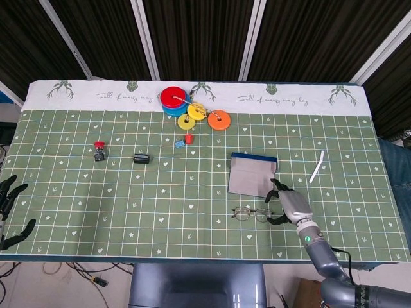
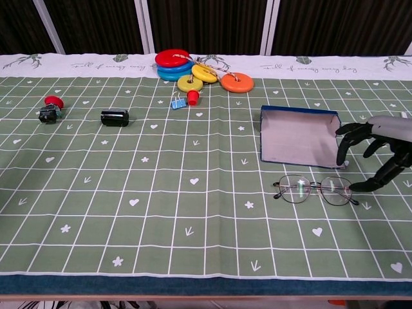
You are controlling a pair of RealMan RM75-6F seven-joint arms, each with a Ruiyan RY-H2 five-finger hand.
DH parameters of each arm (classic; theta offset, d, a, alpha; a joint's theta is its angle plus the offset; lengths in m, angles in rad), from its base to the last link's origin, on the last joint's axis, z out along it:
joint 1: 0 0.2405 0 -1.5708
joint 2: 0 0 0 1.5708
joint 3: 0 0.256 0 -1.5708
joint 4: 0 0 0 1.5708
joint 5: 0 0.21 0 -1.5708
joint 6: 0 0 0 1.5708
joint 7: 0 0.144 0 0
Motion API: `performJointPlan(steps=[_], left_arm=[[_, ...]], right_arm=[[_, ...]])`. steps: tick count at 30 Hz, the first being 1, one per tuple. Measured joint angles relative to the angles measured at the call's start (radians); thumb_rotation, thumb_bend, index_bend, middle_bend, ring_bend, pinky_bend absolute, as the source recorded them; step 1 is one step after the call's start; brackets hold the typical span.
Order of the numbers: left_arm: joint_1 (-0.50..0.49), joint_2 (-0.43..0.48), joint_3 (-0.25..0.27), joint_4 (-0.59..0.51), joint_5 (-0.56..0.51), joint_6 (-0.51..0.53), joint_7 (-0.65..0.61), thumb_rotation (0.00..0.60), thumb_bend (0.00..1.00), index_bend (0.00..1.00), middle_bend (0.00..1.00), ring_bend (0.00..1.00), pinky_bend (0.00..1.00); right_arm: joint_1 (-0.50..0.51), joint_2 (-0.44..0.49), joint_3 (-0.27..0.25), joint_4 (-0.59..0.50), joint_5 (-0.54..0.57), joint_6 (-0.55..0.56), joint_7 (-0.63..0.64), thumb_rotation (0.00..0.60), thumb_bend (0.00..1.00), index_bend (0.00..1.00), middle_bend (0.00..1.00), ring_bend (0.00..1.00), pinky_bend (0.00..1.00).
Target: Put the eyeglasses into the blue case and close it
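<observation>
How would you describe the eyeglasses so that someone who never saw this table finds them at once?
Start at the open blue case with its grey lining, right of the table's middle. Just in front of it, toward the near edge, lie the eyeglasses, beside the right hand. They are the only thin wire frame with clear lenses; everything else nearby is solid.

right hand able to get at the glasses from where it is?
Probably yes. The right hand hangs open just beside the right end of the eyeglasses, nothing between them; the blue case lies behind, clear of that path.
</observation>
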Motion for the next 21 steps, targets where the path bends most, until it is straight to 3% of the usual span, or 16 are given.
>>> performJointPlan(steps=[21], left_arm=[[0.001, 0.001, -0.002, -0.002, -0.004, -0.005, 0.003, 0.600, 0.31, 0.13, 0.00, 0.00, 0.00]], right_arm=[[0.035, -0.128, 0.023, 0.035, 0.080, 0.073, -0.101, 0.600, 0.35, 0.52, 0.07, 0.13, 0.22]])
